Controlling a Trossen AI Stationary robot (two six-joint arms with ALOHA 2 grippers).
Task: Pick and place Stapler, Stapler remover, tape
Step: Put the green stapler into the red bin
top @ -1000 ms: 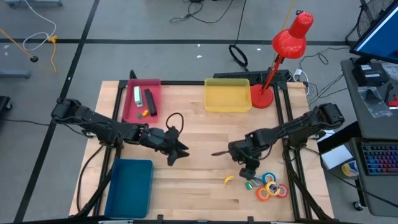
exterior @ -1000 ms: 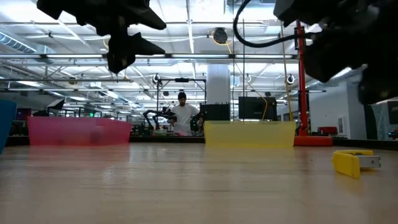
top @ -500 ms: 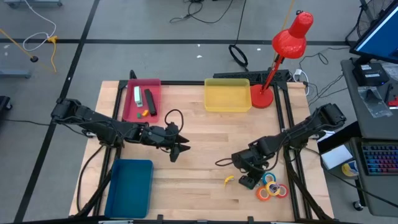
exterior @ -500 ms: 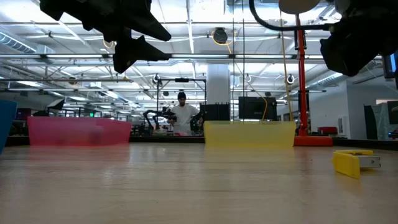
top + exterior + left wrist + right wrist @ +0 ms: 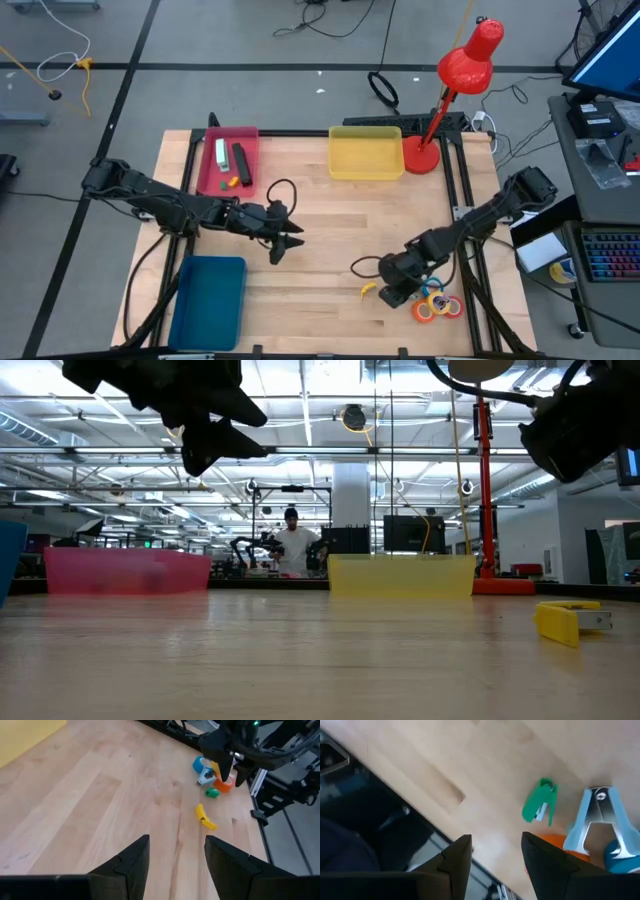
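there, right pincer (image 5: 392,294) open, near table edge (image 5: 330,347)

Legible text, labels, brands, nos., signs: none can be made out on any item in any view.

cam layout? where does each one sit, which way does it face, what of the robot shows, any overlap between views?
High: overhead, straight down on the table; both arms.
Low: table height, level towards the yellow tray; arms overhead.
Left wrist: past its open fingers at the yellow stapler remover; right arm beyond.
Right wrist: past its open fingers at the green stapler remover.
Shared: high, low and left wrist see the yellow remover.
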